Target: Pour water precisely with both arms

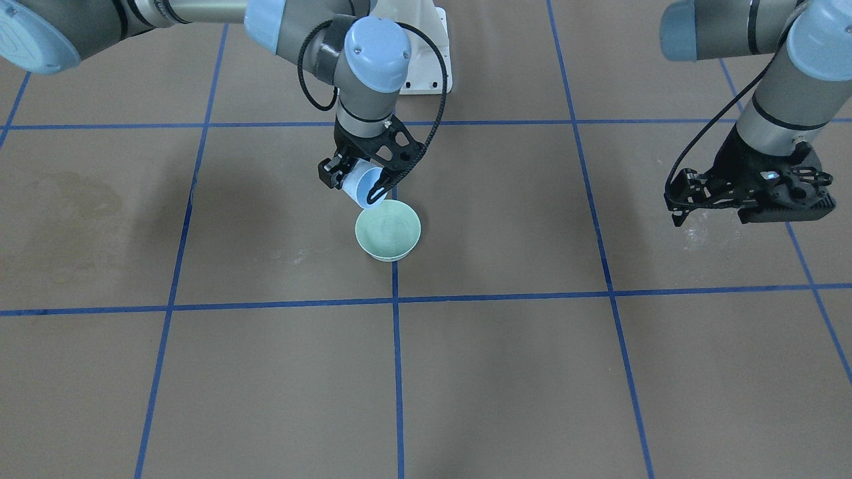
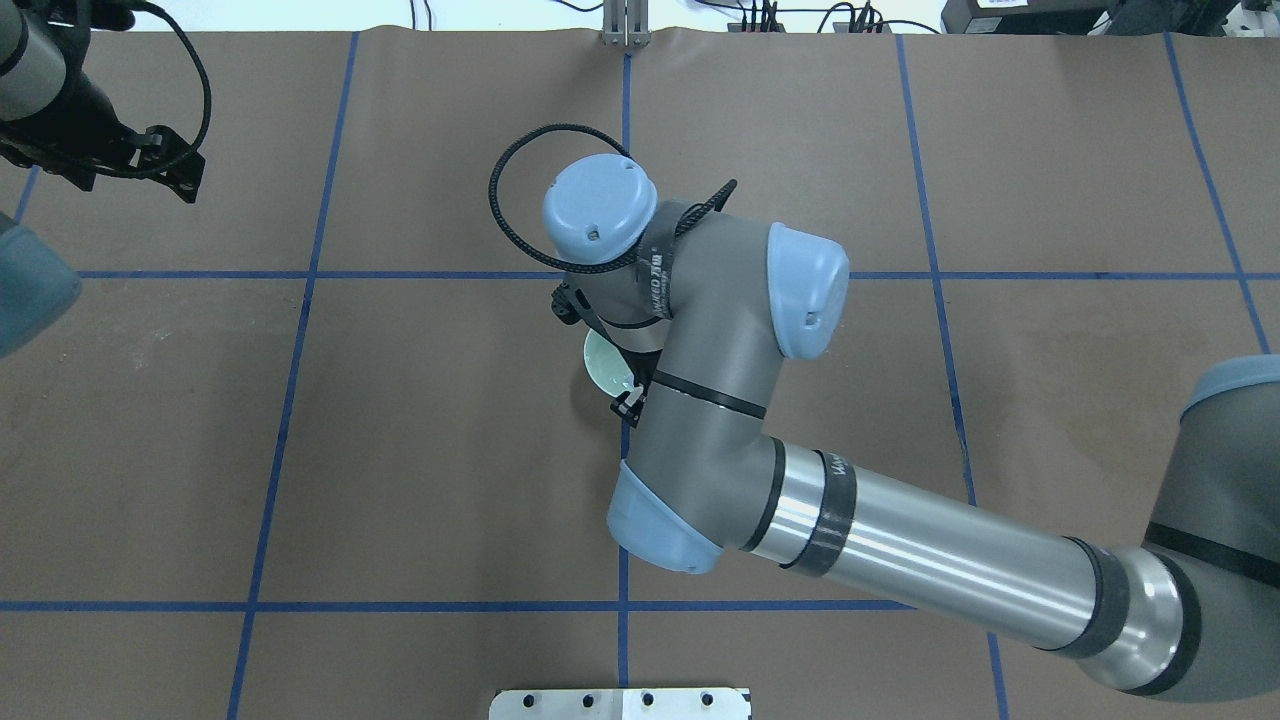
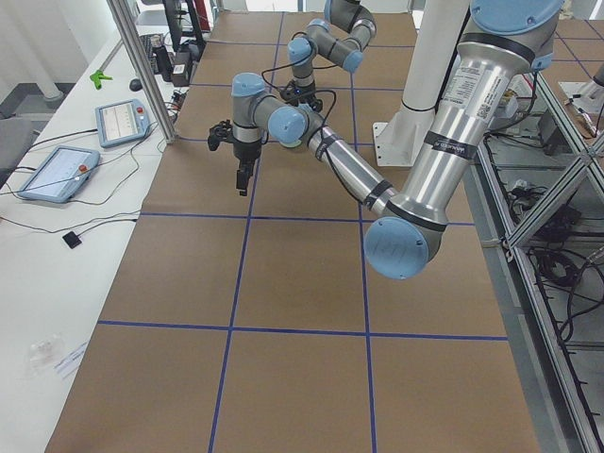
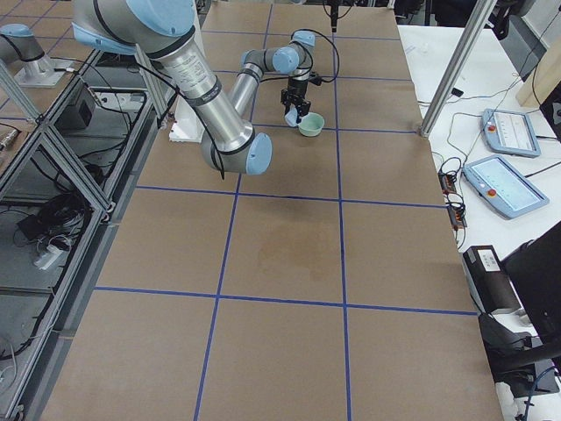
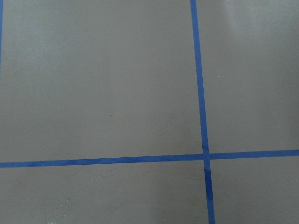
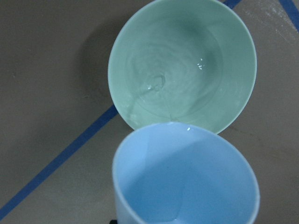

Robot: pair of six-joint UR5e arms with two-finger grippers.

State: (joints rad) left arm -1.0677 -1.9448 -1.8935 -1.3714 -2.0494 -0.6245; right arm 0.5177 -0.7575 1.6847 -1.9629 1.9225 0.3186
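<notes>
My right gripper (image 1: 353, 186) is shut on a light-blue cup (image 1: 363, 186), tipped with its mouth toward a pale-green bowl (image 1: 388, 229) on the brown table. In the right wrist view the cup (image 6: 187, 177) looks empty and its rim overlaps the bowl's (image 6: 182, 70) near edge. Water (image 6: 156, 84) shows as a thin glossy film with small glints on the bowl's bottom. From overhead the right arm (image 2: 700, 330) hides all but a sliver of the bowl (image 2: 603, 365). My left gripper (image 1: 732, 214) hangs far off to the side, open and empty, also seen as the left gripper (image 2: 130, 170) overhead.
The white pedestal (image 1: 426, 60) stands behind the bowl. A faint dried stain (image 1: 73, 193) and small wet specks (image 1: 699, 233) mark the paper. Two touch tablets (image 3: 123, 121) and aluminium frame posts (image 3: 142, 66) line the table's far side. Blue tape lines grid the surface.
</notes>
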